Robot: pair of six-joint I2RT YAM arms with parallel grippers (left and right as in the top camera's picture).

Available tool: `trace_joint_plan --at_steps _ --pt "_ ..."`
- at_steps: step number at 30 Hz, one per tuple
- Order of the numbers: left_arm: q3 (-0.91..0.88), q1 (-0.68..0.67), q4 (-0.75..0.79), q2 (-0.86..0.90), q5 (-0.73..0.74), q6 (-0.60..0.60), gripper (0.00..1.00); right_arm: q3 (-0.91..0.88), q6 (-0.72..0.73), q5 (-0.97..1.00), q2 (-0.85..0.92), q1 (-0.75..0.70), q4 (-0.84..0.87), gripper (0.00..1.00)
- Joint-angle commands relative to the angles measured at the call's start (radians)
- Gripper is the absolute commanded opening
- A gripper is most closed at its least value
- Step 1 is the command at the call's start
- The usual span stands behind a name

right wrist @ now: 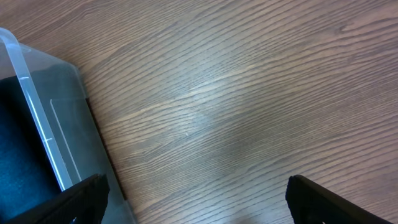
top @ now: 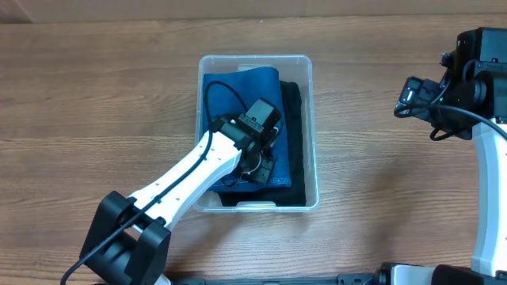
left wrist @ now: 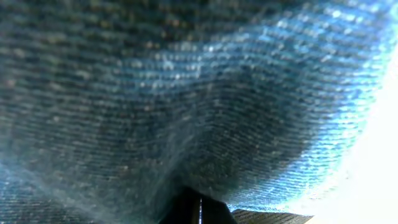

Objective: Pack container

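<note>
The clear container [top: 311,119] stands in the middle of the wooden table. A blue cloth [top: 238,91] lies inside it on top of a black cloth [top: 295,134] that shows along the right side. My left gripper [top: 257,168] is down inside the container at the near end of the blue cloth. In the left wrist view the blue cloth [left wrist: 199,93] fills the frame and creases toward the jaws [left wrist: 198,211], which are shut on it. My right gripper [top: 402,101] is open and empty above the bare table to the right of the container [right wrist: 37,124].
The wooden table [top: 95,95] stretches to the left and right of the container. The right arm's base and cables [top: 483,174] stand at the right edge. In the right wrist view my open fingers [right wrist: 199,199] frame bare wood.
</note>
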Motion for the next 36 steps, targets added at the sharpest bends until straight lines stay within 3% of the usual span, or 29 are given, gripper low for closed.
trace_joint_plan --at_steps 1,6,8,9,11,15,19,24,27,30,34,36 --pt "0.027 0.015 -0.013 0.01 -0.041 0.02 0.04 0.001 0.004 -0.001 -0.006 -0.002 0.002 0.95" --pt "0.237 0.016 -0.116 -0.174 -0.222 0.023 0.07 0.001 -0.011 -0.04 -0.006 -0.002 0.01 0.98" --pt "0.28 0.035 -0.112 -0.262 -0.298 0.023 0.66 0.001 -0.08 -0.13 -0.006 0.005 0.039 0.99" --pt "0.282 0.075 -0.096 -0.308 -0.302 0.023 0.81 0.001 -0.08 -0.132 -0.006 0.014 0.065 1.0" --pt "0.282 0.176 -0.082 -0.351 -0.301 0.016 1.0 0.001 -0.08 -0.133 -0.004 0.04 0.108 1.0" --pt "0.282 0.444 -0.044 -0.348 -0.235 0.008 1.0 0.001 -0.129 -0.12 0.046 0.164 0.231 1.0" --pt "0.282 0.594 -0.034 -0.299 -0.233 0.008 1.0 0.001 -0.128 -0.121 0.093 0.206 0.385 1.0" --pt "0.282 0.642 -0.061 -0.272 -0.237 0.028 1.0 0.002 -0.122 -0.135 0.094 0.195 0.398 1.0" --pt "0.264 0.643 -0.086 -0.361 -0.231 0.05 1.0 -0.015 -0.045 -0.139 0.045 0.195 0.35 1.0" --pt "0.159 0.643 -0.031 -0.515 -0.175 0.112 1.0 -0.121 -0.045 -0.138 -0.079 0.201 0.406 1.0" --pt "-0.167 0.643 0.108 -0.897 -0.098 0.154 1.0 -0.506 -0.058 -0.101 -0.459 0.203 0.569 1.0" --pt "-0.329 0.643 0.14 -1.11 -0.106 0.076 1.0 -0.724 -0.06 -0.086 -0.704 0.202 0.633 1.0"
